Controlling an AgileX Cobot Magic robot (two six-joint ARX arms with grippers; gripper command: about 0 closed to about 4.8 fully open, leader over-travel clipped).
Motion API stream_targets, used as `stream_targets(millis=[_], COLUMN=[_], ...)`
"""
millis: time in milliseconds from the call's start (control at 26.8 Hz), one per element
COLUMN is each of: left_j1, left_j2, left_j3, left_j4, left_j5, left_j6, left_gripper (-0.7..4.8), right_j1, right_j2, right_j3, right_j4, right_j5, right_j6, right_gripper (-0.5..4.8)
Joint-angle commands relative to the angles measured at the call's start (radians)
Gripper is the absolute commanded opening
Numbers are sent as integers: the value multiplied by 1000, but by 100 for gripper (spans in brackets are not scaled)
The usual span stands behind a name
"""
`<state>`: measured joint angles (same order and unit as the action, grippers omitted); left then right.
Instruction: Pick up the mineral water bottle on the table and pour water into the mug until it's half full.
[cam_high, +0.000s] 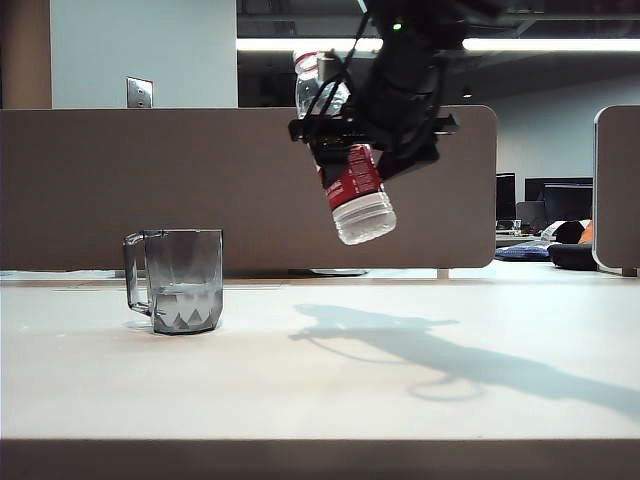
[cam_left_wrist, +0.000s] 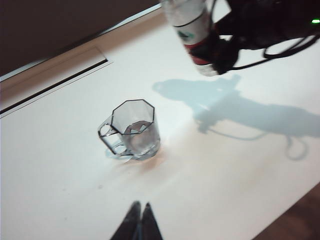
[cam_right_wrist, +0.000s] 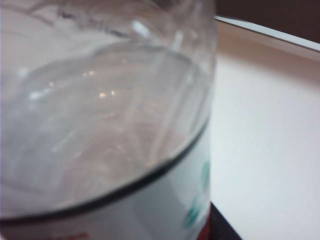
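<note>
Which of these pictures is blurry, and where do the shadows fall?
Right wrist view: the bottle fills the frame, soft and out of focus. Exterior view: sharp, bright ceiling strips, the arm's shadow stretching right on the table. Left wrist view: slightly soft, shadow beside the mug.

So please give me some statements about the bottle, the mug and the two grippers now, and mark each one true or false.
1. The bottle is held in the air by the right gripper, to the right of the mug in the exterior view. True.
2. The mug lies on its side. False: it stands upright on the table.
3. The bottle is tilted, not upright. True.
4. The left gripper holds the mug by its handle. False: its jaws are shut on nothing, apart from the mug.
5. The mug is full to the rim. False: any water in it sits only low down.
</note>
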<state>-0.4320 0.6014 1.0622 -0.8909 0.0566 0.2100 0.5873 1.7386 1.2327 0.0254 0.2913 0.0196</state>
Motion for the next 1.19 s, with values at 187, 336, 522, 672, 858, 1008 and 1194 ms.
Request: stream_targets(millis=[187,336,522,672,858,1008,1194], left_j1=[1,1,1,1,1,1,1], left_j2=[-2,-2,-2,-2,-2,-2,-2], left_j3=[6,6,6,6,6,6,6], left_j4=[0,-12,-13,-12,-13,-13,-13], left_j5=[-37,-37,-37,-37,-37,-37,-37], left_j6=[3,3,3,3,3,3,3], left_gripper=[-5,-5,-5,-5,-5,-5,-5], right_j1=[-37,-77,-105,-105,-106,-106,-106], right_j2=[-135,-164,-145,-104,-40,4,23], right_j3=[-228,-334,-411,-418,-420,-420,-421], right_j4=[319,461,535,570,610,609,600], right_j5=[5,0,-60,-62,-42,-43,-43], right_j6=[62,164,187,182,181,182,181], right_gripper=[322,322,322,310,304,304,304])
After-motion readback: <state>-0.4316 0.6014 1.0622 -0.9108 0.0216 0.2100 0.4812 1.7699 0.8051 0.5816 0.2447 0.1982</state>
